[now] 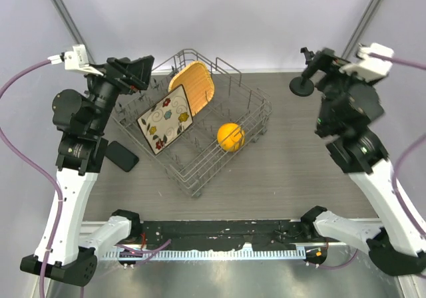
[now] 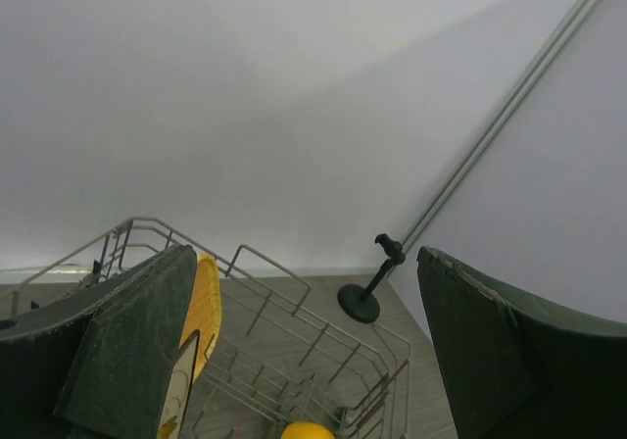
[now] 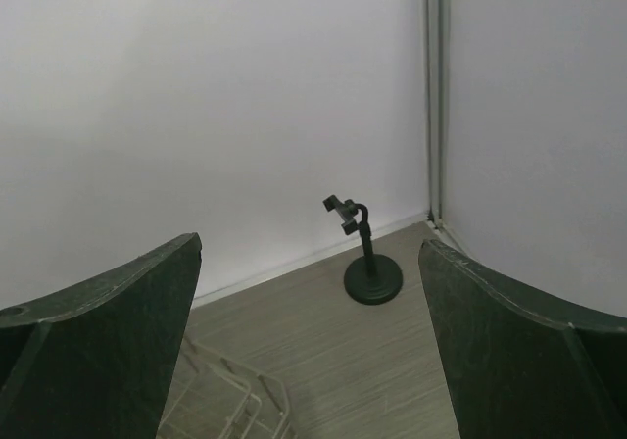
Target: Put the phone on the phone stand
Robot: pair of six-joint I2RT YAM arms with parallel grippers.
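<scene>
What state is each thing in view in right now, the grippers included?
phone: lying flat on the table, not held
phone stand: upright, holder empty
left gripper: open, empty
right gripper: open, empty
floral plate: leaning on edge in the dish rack
woven plate: leaning on edge in the dish rack
orange: resting in the dish rack

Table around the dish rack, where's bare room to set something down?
Widest bare patch: table between the dish rack and the right arm, nearer than the phone stand. Another strip: between rack and base rail. Crowded left: the phone lies between rack and left arm.
</scene>
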